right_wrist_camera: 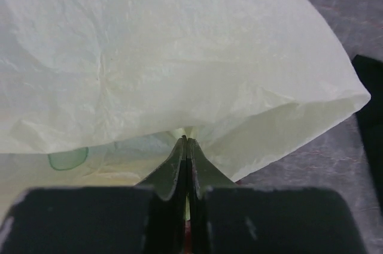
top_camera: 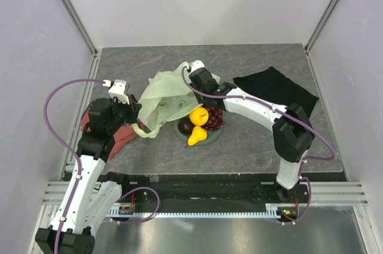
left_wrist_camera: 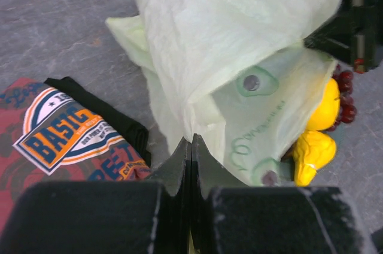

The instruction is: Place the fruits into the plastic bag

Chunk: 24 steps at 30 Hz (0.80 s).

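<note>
fruits piled on plate, on table, touching plastic bag slumped just beside; left fingers and right fingers each clamped together on bag film at opposite edges, probably to pull mouth open.

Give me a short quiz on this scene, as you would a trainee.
1. Where do the visible fruits lie? A in the bag, B on the plate, C on the black cloth.
2. True or false: the jaws of the right arm are shut on the bag.
3. Fill in: the red T-shirt lies under the ___ arm.
Key: 1 B; 2 true; 3 left.
</note>
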### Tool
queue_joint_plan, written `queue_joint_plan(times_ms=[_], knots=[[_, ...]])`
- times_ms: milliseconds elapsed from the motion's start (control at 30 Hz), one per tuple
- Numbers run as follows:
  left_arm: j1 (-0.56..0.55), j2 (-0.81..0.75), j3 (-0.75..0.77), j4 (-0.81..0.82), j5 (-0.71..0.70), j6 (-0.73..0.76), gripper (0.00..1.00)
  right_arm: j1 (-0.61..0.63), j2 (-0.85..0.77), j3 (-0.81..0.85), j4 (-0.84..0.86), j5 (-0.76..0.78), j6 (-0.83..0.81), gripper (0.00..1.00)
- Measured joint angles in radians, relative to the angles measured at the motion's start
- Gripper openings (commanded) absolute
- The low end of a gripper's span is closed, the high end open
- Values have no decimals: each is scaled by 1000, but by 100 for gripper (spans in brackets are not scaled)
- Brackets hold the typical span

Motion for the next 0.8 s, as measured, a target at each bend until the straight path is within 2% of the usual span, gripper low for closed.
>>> queue_joint_plan(times_ms=[267,400,433,500,533,567,633,733,800], knots=[[23,33,18,-50,-185,-22,1,-45,-59,53,50,51,12,0],[31,22,19,-82,-270,-28,2,-106,-183,-32,190,-34,10,0],[32,21,21,-88,-287,-28,4,-116,-215,-55,224,-73,6,0],[35,27,36,-101,-312,-27,16,-122,-264,-88,282,-153,5,0],[36,31,42,-103,-312,-26,39,-121,-278,-95,302,-183,4,0],[38,35,51,-106,-305,-22,53,-121,-291,-103,326,-220,3,0],[39,36,60,-105,-259,0,72,-120,-311,-119,369,-289,7,0],[39,19,65,-97,-143,21,81,-127,-322,-143,423,-387,16,0],[39,2,71,-91,-84,27,82,-129,-322,-152,441,-433,19,0]])
